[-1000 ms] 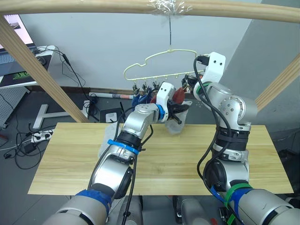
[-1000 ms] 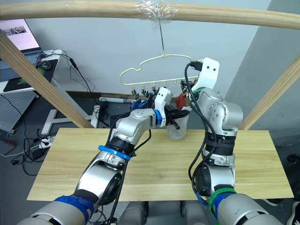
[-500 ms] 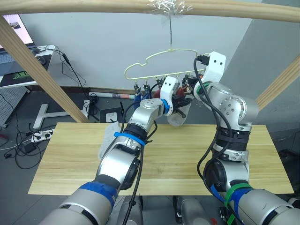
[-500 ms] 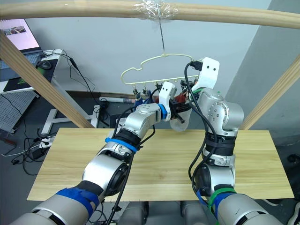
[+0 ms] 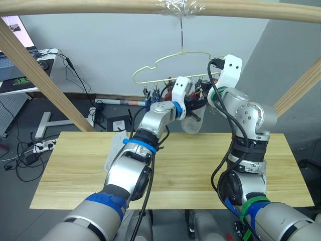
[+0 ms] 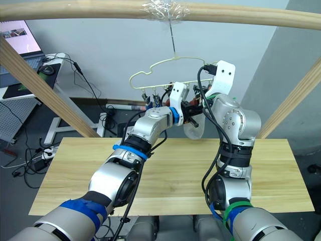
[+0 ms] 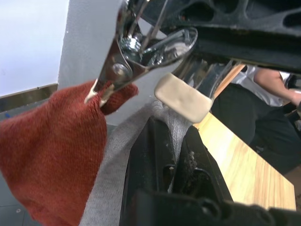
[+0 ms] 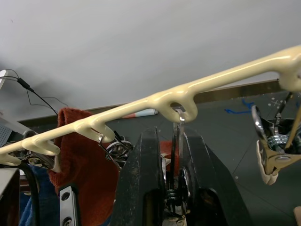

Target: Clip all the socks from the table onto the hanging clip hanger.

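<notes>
1. From the head views, the clip hanger (image 5: 173, 68) hangs by its hook from a wooden beam (image 5: 100, 6) above the far edge of the table (image 5: 200, 165). Both arms reach up to its row of clips.
2. The left gripper (image 6: 193, 111) is raised just under the clips, its fingers (image 7: 153, 155) pinched on a grey sock (image 5: 192, 122) that hangs below it.
3. The left wrist view adds what the head views cannot – a metal clip (image 7: 141, 54) biting the top edge of a red sock (image 7: 42, 160), and the top of the grey sock rising between the black fingers to just below a second clip with a cream pad (image 7: 182, 98). Whether the sock touches that pad cannot be told.
4. The right wrist view shows the right gripper (image 8: 171, 155) closed around the metal clip (image 8: 175, 155) that hangs from a loop of the yellow bar. A red sock (image 8: 77, 155) and a bit of a blue one (image 8: 42, 207) hang from neighbouring clips.
5. In the left eye view another grey sock (image 5: 114, 148) lies on the table beside the left forearm, near the far edge – well below the hanger.
</notes>
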{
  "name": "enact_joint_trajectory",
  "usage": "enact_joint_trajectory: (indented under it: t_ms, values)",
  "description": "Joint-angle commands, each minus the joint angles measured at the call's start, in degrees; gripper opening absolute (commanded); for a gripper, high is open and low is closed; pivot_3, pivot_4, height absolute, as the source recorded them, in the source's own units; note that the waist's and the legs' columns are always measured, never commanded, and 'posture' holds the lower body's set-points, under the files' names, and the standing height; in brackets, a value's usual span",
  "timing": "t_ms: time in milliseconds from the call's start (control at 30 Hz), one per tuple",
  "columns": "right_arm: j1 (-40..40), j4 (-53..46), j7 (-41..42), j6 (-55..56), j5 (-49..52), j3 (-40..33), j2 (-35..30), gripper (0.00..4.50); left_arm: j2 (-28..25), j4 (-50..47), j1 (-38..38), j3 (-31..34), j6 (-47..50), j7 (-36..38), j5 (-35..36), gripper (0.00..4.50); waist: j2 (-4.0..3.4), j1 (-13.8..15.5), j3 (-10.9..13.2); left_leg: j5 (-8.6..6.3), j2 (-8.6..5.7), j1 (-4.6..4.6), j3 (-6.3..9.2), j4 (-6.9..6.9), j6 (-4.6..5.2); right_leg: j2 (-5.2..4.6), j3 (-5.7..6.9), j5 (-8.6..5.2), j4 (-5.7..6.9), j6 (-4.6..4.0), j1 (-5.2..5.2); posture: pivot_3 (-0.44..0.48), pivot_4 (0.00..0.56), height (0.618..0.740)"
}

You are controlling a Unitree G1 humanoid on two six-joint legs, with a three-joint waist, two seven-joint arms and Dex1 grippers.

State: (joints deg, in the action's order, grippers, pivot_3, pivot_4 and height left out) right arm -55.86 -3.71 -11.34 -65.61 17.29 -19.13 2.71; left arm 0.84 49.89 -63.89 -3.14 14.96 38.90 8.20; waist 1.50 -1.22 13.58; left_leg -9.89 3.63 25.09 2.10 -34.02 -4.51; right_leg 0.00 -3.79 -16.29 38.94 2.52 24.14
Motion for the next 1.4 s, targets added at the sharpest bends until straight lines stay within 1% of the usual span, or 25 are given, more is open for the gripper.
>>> enact_joint_trajectory:
  t_ms: [33,333,467,533,633,800,933,1067,1233,1300,1400]
  values:
    - [-1.08,-2.50,0.04,0.36,0.97,0.31,0.26,0.16,0.74,-1.67,-2.46,0.95,-0.32,0.11,0.93,0.03,-0.02,-0.05,0.02,0.00,0.00,0.00,0.00,0.00,0.00,0.00,0.00,0.00,0.00,0.00,0.00,0.044,0.240,0.740]
    - [-0.79,-2.32,0.46,0.41,0.97,0.73,0.16,0.16,1.42,-2.14,-2.82,2.19,0.45,0.05,1.58,0.03,-0.03,-0.17,0.04,0.00,0.00,0.00,0.00,0.00,0.00,0.00,0.00,0.00,0.00,0.00,0.00,0.044,0.240,0.740]
    - [-0.77,-2.28,0.55,0.16,0.80,0.96,-0.09,1.57,1.46,-2.26,-2.89,2.22,0.56,0.36,1.76,0.00,-0.03,-0.18,0.04,0.00,0.00,0.00,0.00,0.00,0.00,0.00,0.00,0.00,0.01,0.00,0.00,0.044,0.240,0.740]
    - [-0.72,-2.28,0.50,0.15,0.57,1.18,-0.26,2.38,1.45,-2.19,-2.92,2.15,0.54,0.49,1.76,0.00,-0.03,-0.18,0.05,0.00,0.00,0.00,0.00,0.00,0.00,0.00,0.01,0.00,0.01,0.00,0.00,0.044,0.240,0.740]
    - [-0.56,-2.65,0.57,-0.02,0.52,1.29,-0.27,3.47,1.50,-2.45,-2.88,2.05,0.73,0.86,1.82,0.00,-0.03,-0.22,0.06,0.00,-0.01,0.00,0.00,0.00,0.00,0.00,0.00,0.00,0.00,0.00,0.00,0.045,0.242,0.740]
    - [-0.42,-2.86,0.52,0.05,0.48,1.32,-0.29,3.47,1.52,-2.98,-2.56,1.99,1.19,2.23,2.08,0.00,-0.06,-0.25,0.07,0.00,-0.01,0.00,0.00,0.00,0.00,0.00,0.00,0.00,0.01,0.00,0.00,0.042,0.240,0.740]
    - [0.21,-3.72,0.52,-0.82,0.58,1.27,-0.39,3.49,0.96,-5.21,-0.57,0.97,2.80,3.89,1.66,1.02,-0.08,-0.26,0.09,0.00,-0.01,0.00,0.00,0.00,0.00,0.00,0.00,0.00,0.01,0.00,0.00,0.040,0.241,0.740]
    - [3.12,-7.66,1.32,-4.38,1.14,1.73,-0.66,3.49,-0.17,-11.85,3.84,-0.91,6.25,5.34,1.38,2.29,-0.09,-0.28,0.09,0.00,0.00,0.01,0.01,0.00,0.00,0.00,0.00,-0.01,0.02,0.01,0.00,0.040,0.242,0.740]
    - [11.38,-18.32,4.36,-11.90,2.90,3.56,-1.80,3.49,-3.39,-25.83,12.79,-3.66,14.26,7.05,2.51,3.85,-0.11,-0.33,0.10,0.01,0.01,0.00,0.05,0.00,-0.01,0.00,0.01,-0.01,0.05,0.01,-0.01,0.039,0.240,0.740]
    - [15.93,-23.58,6.48,-14.17,3.98,5.30,-4.04,3.49,-5.25,-32.45,16.86,-4.16,17.99,8.02,3.84,4.48,-0.18,-0.36,0.15,0.01,0.00,0.00,0.06,-0.02,-0.01,0.00,0.00,-0.01,0.06,0.01,-0.01,0.037,0.239,0.740]
    - [22.05,-30.44,9.85,-16.08,5.57,7.72,-6.97,3.49,-8.39,-41.50,22.43,-4.95,23.05,9.94,6.52,4.48,-0.21,-0.46,0.16,0.01,0.00,0.00,0.06,-0.06,-0.02,0.00,-0.02,-0.01,0.08,0.02,-0.02,0.033,0.238,0.740]
